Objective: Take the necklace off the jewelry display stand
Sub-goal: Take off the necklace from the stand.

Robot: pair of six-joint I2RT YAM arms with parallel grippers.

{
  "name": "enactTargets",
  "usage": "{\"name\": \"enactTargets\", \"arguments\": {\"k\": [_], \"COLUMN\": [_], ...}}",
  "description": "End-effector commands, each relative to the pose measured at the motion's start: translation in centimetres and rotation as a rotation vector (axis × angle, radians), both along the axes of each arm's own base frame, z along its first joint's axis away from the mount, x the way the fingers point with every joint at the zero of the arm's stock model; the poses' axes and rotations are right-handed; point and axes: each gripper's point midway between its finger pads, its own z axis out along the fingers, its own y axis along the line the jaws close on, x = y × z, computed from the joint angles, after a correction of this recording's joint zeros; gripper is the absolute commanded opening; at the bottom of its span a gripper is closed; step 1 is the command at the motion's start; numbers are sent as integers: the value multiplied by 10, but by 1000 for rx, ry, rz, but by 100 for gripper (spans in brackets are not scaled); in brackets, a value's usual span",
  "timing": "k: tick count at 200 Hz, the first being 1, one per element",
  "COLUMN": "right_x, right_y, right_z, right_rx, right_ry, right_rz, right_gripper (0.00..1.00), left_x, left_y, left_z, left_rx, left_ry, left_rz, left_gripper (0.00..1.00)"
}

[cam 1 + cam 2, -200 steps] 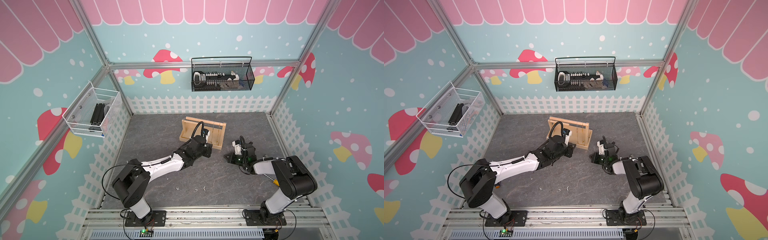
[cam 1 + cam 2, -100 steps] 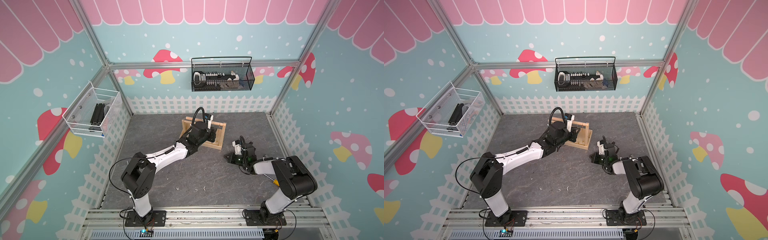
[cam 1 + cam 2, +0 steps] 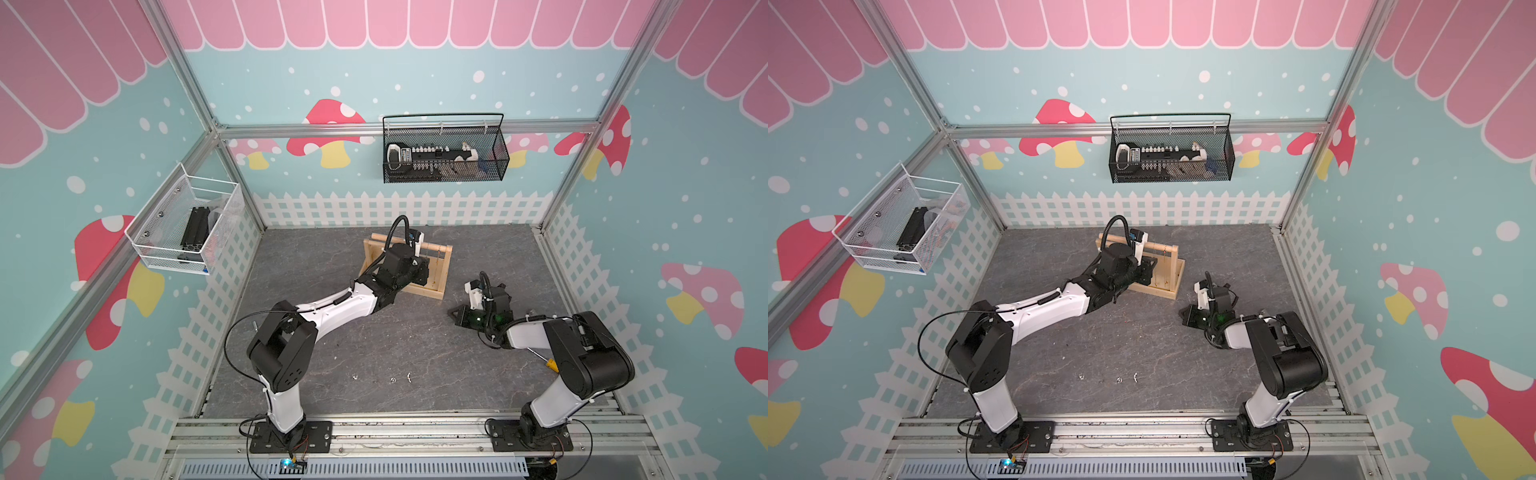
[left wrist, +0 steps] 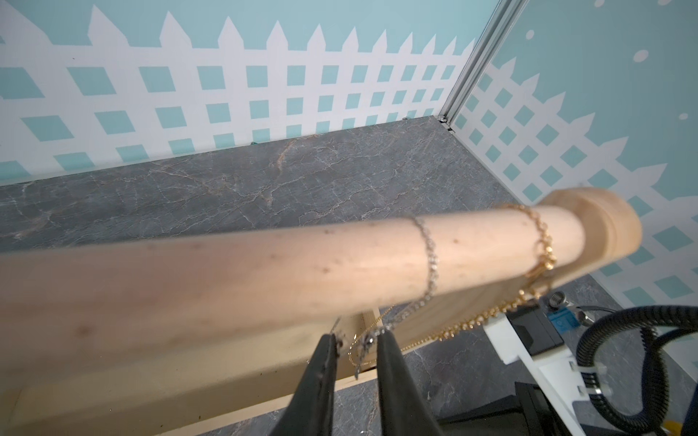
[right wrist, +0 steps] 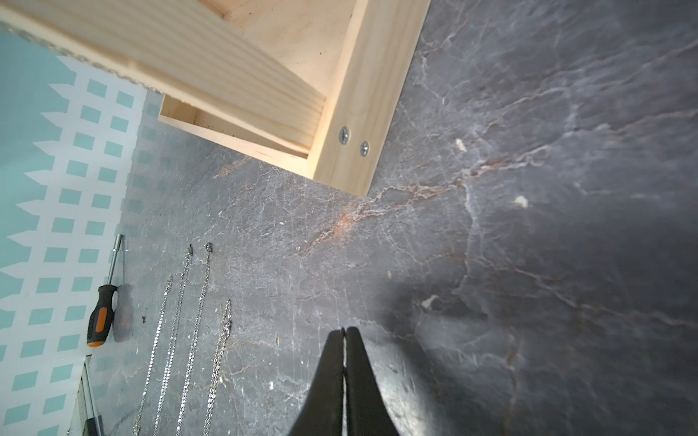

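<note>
Necklace (image 4: 430, 256): a silver chain draped over the top dowel (image 4: 264, 271) of the jewelry display stand (image 3: 445, 274), its ends hanging below the rod. A gold chain (image 4: 544, 245) hangs beside it, nearer the end board. In both top views the stand sits toward 12 o'clock from the middle of the table (image 3: 374, 353), and both chains are at its 3 o'clock end. I hold my left pincer (image 4: 353, 339) just under the dowel. My reasoning is that the chain is only draped, so a hold on the hanging part should let me draw it off the rod. The jaws stand narrowly apart with a clear gap. The silver strand hangs into that gap and seems to brush one fingertip (image 4: 381, 347), but nothing is pinched yet. Whether the thin gold strand also lies in the gap I cannot tell. My right pincer (image 5: 344, 334) is pressed fully closed and empty, low over the table at about 4 o'clock from the stand, clear of the work. Other silver chains (image 5: 196, 321) and a screwdriver (image 5: 102, 313) lie flat on the table off to the left of it.
</note>
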Motion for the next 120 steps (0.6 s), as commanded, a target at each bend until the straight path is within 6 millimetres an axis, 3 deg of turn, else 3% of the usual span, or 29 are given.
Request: {"name": "enactTargets", "arguments": {"k": [1, 30, 48, 78, 120], "right_x": [7, 7, 8, 8, 8], "right_y": [1, 1, 1, 2, 2], "right_z": [10, 9, 9, 9, 9], "right_rx": [17, 17, 18, 19, 19], "right_ry": [-28, -26, -26, -25, -23], "right_rz": [-7, -6, -4, -3, -3], "right_gripper": [7, 7, 7, 7, 7], "left_x": [10, 12, 12, 10, 4], "left_y": [3, 0, -2, -4, 7], "left_z": [1, 4, 6, 6, 14], "left_rx": [2, -7, -10, -16, 4], "left_ry": [-26, -32, -34, -30, -42], "left_rz": [14, 7, -1, -15, 2], "left_gripper": [21, 20, 11, 4, 0]}}
